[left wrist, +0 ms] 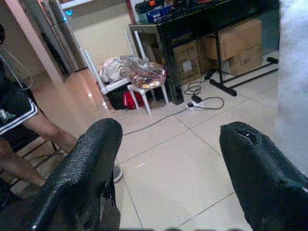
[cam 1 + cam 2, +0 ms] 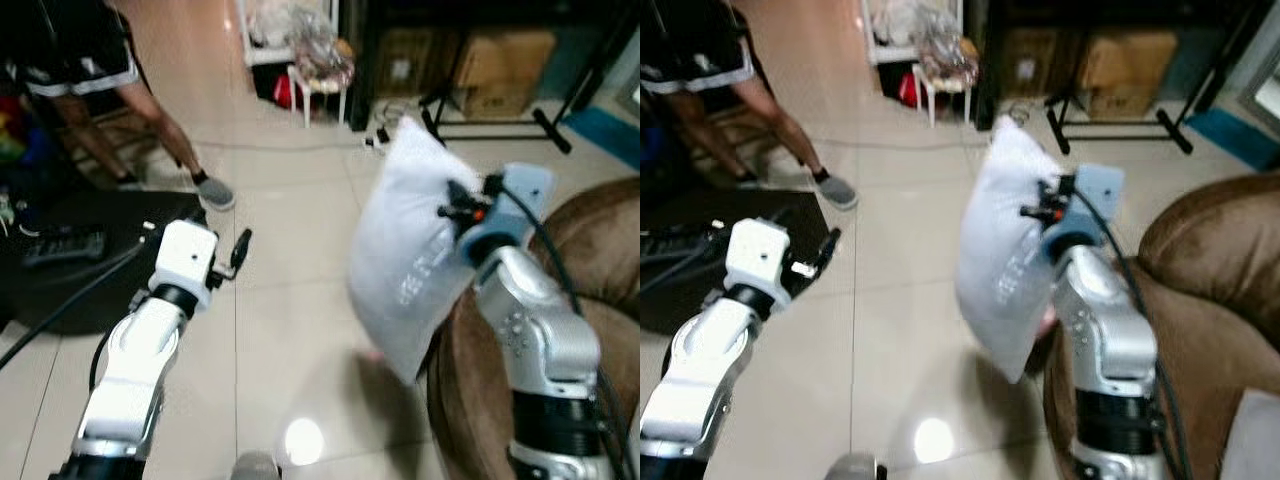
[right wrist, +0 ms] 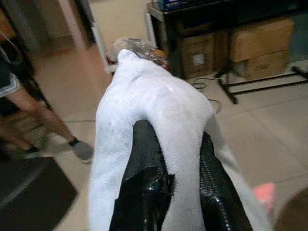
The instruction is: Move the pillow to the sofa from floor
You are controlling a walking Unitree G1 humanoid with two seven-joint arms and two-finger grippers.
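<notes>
A white pillow (image 2: 405, 260) hangs in the air above the tiled floor, just left of the brown sofa (image 2: 600, 260). My right gripper (image 3: 175, 178) is shut on the pillow (image 3: 144, 101), its two black fingers pinching a fold of the fabric. The right arm reaches up from beside the sofa's armrest (image 2: 1200, 330). My left gripper (image 1: 168, 168) is open and holds nothing, raised over the floor at the left (image 2: 235, 255).
A person (image 2: 90, 60) sits at the far left beside a black mat (image 2: 100, 250). A white stool (image 2: 320, 85), cardboard boxes (image 2: 500, 60), a black stand (image 2: 490, 120) and a cable with a power strip (image 2: 380, 135) lie ahead.
</notes>
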